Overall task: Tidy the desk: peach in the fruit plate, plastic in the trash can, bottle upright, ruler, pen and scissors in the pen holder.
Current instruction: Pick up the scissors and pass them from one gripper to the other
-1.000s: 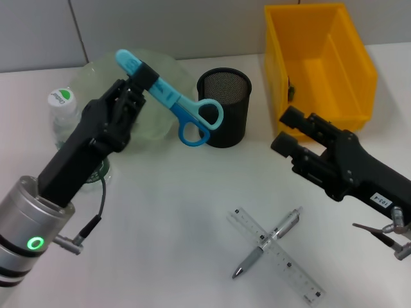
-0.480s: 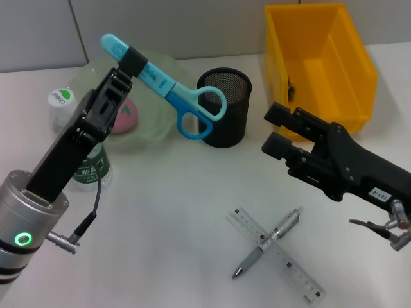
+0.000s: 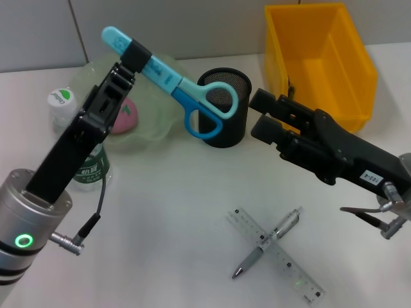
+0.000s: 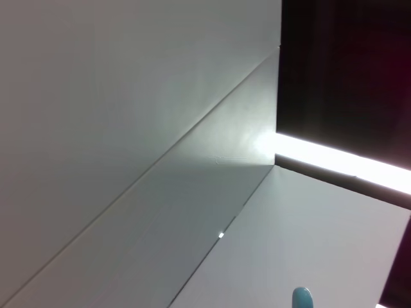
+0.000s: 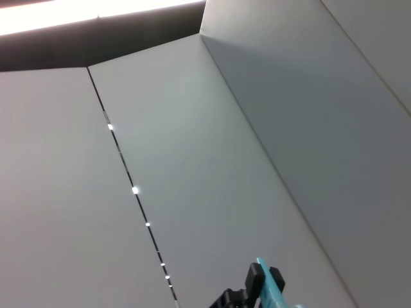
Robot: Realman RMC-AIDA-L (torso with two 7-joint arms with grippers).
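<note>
My left gripper (image 3: 136, 54) is shut on the blade end of the blue scissors (image 3: 192, 106), which slant down with their handles over the left rim of the black mesh pen holder (image 3: 232, 125). The scissors' tip (image 4: 302, 299) shows in the left wrist view, and the scissors (image 5: 268, 282) show again in the right wrist view. My right gripper (image 3: 259, 115) is open just right of the holder. A pink peach (image 3: 126, 114) lies in the pale green fruit plate (image 3: 157, 125). The bottle (image 3: 62, 106) stands upright behind my left arm. A clear ruler (image 3: 282, 260) and a silver pen (image 3: 270, 247) lie crossed near the front. The yellow trash can (image 3: 334, 64) stands at the back right.
A small dark item (image 3: 292, 91) lies inside the yellow bin against its left wall. The right arm stretches across the table from the right edge, above the ruler and pen.
My right gripper has moved left, up to the pen holder. The left gripper has brought the scissors' handles right and up over the holder's rim.
</note>
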